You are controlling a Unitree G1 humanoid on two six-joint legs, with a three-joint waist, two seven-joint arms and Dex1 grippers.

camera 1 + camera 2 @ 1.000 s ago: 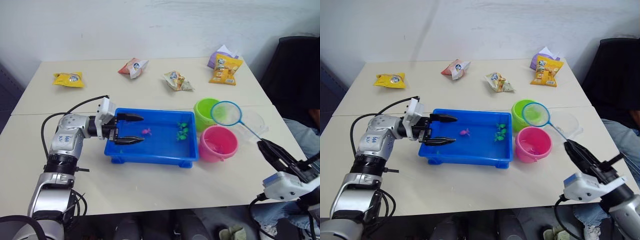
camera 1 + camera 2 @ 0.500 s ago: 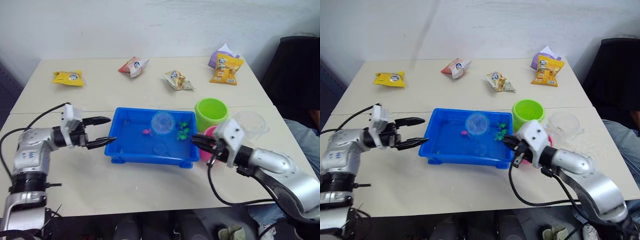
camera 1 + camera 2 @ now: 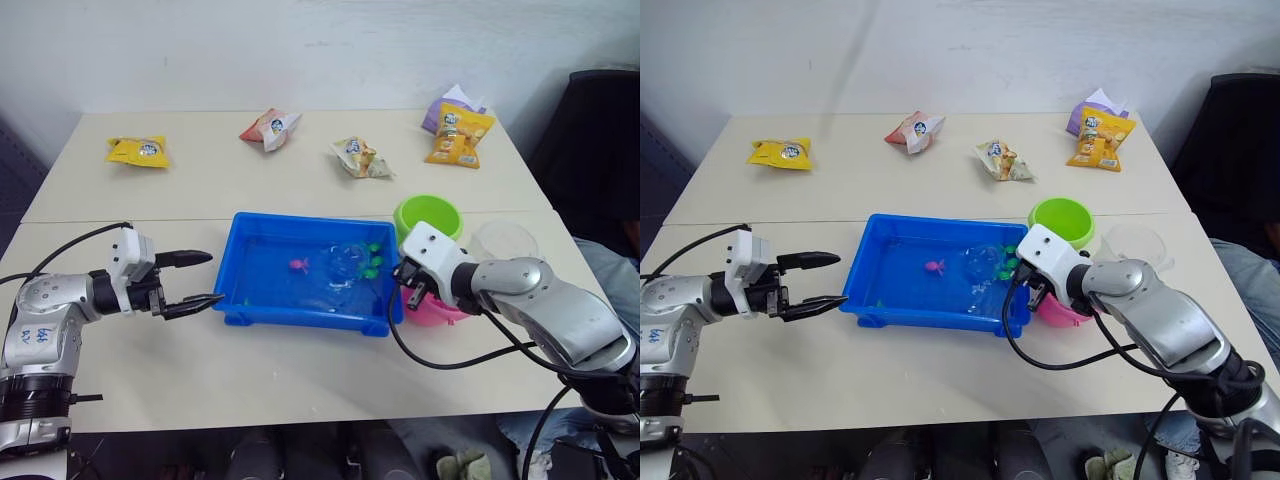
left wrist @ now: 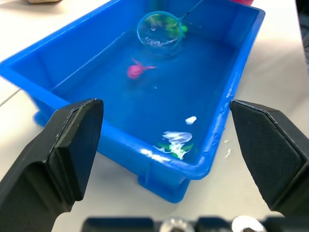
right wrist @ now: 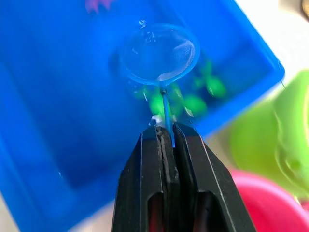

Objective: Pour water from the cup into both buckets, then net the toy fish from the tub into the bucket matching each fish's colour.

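Bare table lies open in front of the tub. The green bucket, pink bucket and right gripper crowd the tub's right end.

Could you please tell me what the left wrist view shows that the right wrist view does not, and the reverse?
Left wrist view alone: the small pink toy fish whole in the water, a green toy fish at the near wall, and the open left gripper.

Right wrist view alone: the right gripper shut on the thin blue handle, the lime green round plastic bucket and the pink round plastic bucket.

Both: the shallow bright blue rectangular plastic tub and the round blue-rimmed hoop net over green fish.
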